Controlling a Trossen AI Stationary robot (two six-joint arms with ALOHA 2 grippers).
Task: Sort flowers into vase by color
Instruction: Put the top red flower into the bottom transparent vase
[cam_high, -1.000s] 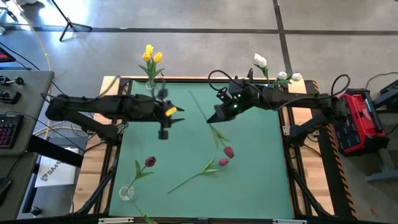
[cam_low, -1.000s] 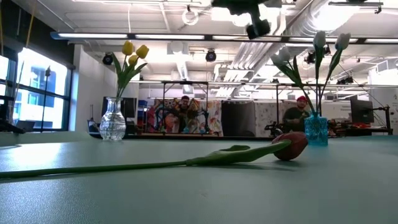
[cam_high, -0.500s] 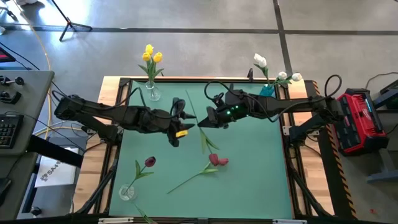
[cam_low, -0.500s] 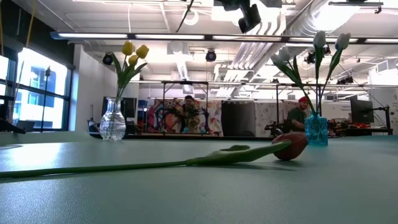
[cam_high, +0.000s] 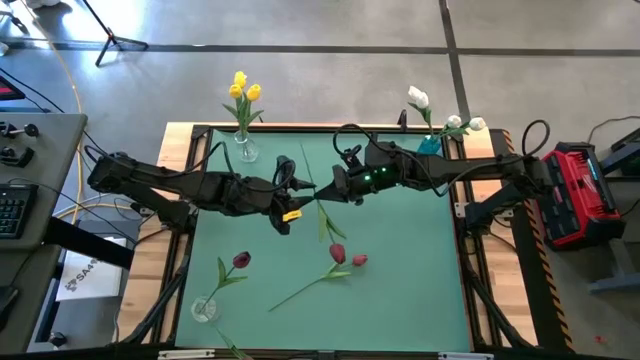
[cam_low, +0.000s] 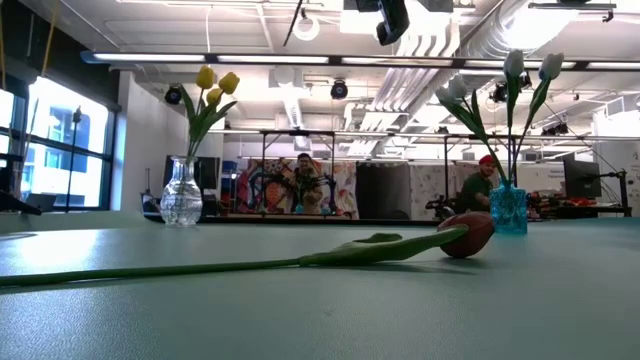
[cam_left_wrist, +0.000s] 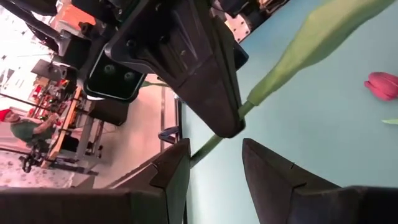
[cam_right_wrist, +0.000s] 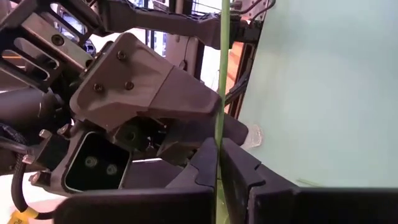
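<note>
Right gripper (cam_high: 326, 192) above table centre, fingers pinched on thin green stem of dark red artificial tulip (cam_high: 336, 253); head hangs toward near edge. Left gripper (cam_high: 293, 196) just beside, fingers parted either side of stem (cam_left_wrist: 214, 142), nearer its bare end.

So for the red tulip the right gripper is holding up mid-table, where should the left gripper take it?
On the bare stem just past the right gripper, on the end away from the leaf and the dark red head. The left gripper is open with the thin stem crossing between its fingers, so closing across it looks best.
</note>
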